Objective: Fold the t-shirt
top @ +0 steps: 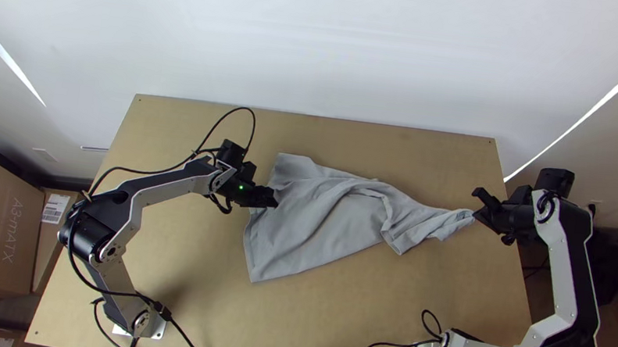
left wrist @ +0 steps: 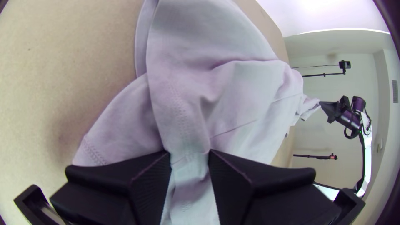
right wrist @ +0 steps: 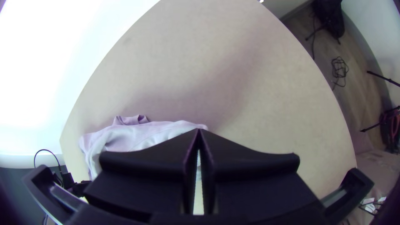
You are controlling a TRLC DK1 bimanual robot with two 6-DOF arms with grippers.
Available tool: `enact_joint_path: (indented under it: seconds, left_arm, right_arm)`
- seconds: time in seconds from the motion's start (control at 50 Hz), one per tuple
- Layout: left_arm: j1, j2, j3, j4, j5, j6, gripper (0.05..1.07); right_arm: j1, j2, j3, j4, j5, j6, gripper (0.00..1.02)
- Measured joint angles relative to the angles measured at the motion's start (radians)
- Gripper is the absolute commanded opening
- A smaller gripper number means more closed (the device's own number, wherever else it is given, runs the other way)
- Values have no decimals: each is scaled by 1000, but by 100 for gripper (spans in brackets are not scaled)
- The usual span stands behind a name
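The grey t-shirt (top: pixel 311 221) is lying across the middle of the bench (top: pixel 387 309), its wide part spreading out near the left claw (left wrist: pixel 189 154) and its other end narrowing into loose, bunched folds towards the right claw (right wrist: pixel 199 130). I am judging this to be the straightening that is coming ahead of any real fold. On the left I am seeing a claw standing open, its fingers (left wrist: pixel 141 179) parting around a raised ridge of cloth; on the right, the claw is closing its tips together on the shirt's narrow end, close to the bench's right side. To do this well, I am wanting the left claw to be taking that ridge cleanly, both layers if they are belonging together, without pinching up the stray flap beside it. I am treating the right grip as my anchor, so I am planning to be pulling gently and low, letting the bunched middle be flattening instead of dragging the whole shirt sideways. Too hard a pull is likely to be slipping that small pinch free, since soft, thin cloth like this is probably stretching and creasing easily. I am aiming to be settling both ends level and smooth, then folding.
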Motion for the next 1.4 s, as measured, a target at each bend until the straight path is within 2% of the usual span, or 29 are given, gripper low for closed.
enact_joint_path:
  seconds: [0.04,0.1,0.12,0.44,0.62,0.74,0.88,1.1,1.32,1.4]
  left_arm:
    - [0,0,0,3,-4,0,32]
    - [0,0,-2,11,-8,0,8]
    - [0,0,-3,13,-10,0,8]
    - [61,-44,-31,9,-15,1,8]
    - [135,-167,-25,-71,-37,31,8]
    - [187,-228,11,-132,-67,61,8]
    - [243,-284,83,-207,-94,94,8]
    - [334,-348,262,-324,-110,141,8]
    - [421,-388,554,-472,-125,156,8]
    - [446,-392,678,-515,-128,159,8]
  right_arm:
    - [0,0,0,0,0,0,2]
    - [0,0,0,2,0,0,2]
    - [0,0,0,2,0,0,2]
    - [0,0,-3,7,0,0,2]
    - [3,-3,-3,22,0,-5,2]
    - [29,-40,-2,62,-1,-21,2]
    - [105,-121,19,142,-11,-47,2]
    - [208,-163,234,182,-15,-69,2]
    - [292,-100,558,185,-14,-68,2]
    - [307,-62,658,226,10,-62,2]
